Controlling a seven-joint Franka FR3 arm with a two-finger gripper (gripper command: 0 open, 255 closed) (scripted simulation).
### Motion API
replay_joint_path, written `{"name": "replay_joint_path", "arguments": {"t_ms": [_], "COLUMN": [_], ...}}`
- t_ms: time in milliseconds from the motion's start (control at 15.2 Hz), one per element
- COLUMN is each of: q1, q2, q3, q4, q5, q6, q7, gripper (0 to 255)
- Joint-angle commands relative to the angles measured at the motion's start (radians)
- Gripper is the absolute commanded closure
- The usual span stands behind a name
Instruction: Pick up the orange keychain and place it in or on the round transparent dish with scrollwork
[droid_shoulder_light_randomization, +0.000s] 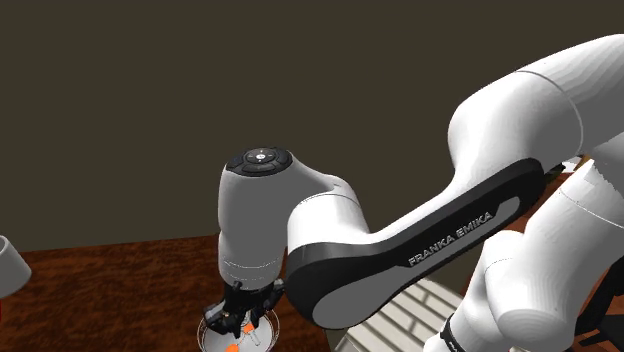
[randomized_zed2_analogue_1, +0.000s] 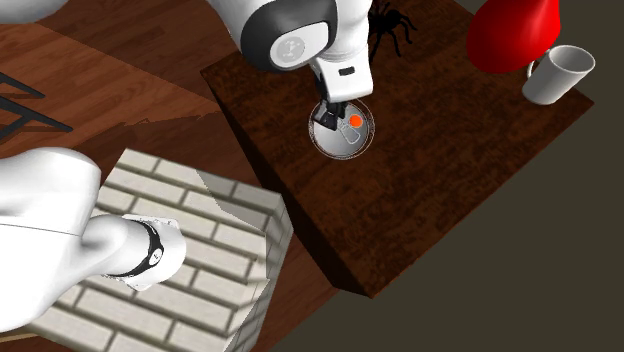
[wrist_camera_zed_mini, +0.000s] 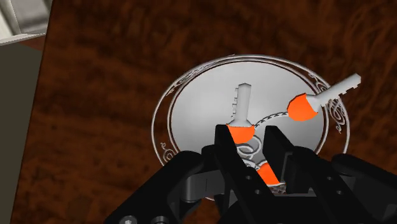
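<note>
Pincer (wrist_camera_zed_mini: 249, 135) nearly closed, nipping orange keychain (wrist_camera_zed_mini: 302, 107) by its tab, low over scrollwork dish (wrist_camera_zed_mini: 203, 108) on counter (wrist_camera_zed_mini: 95, 140). Keys look to lie on dish, one poking past rim. Risk: on release w/ sideways drift, that key tips off and drags chain out.

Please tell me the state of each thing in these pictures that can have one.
Round transparent dish with scrollwork: upright on the brown table.
Orange keychain with grey keys: clasped, keys over the dish.
Black two-finger gripper: shut on the keychain.
White mug: upright.
</note>
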Motion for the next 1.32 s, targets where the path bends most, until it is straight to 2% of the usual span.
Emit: {"name": "replay_joint_path", "arguments": {"t_ms": [0, 528, 594, 924, 1188, 1254], "q1": [-0.003, -0.002, -0.002, -0.002, 0.004, 0.005], "q2": [0.019, 0.019, 0.019, 0.019, -0.062, -0.062], "q3": [0.003, 0.003, 0.003, 0.003, -0.014, -0.015], "q4": [-0.014, -0.014, -0.014, -0.014, 0.047, 0.047], "q5": [-0.013, -0.013, -0.013, -0.013, 0.038, 0.038], "q6": [0.030, 0.030, 0.030, 0.030, -0.100, -0.100], "q7": [0.008, 0.008, 0.008, 0.008, -0.030, -0.030], "gripper": [255, 255, 0, 0, 0, 0]}}
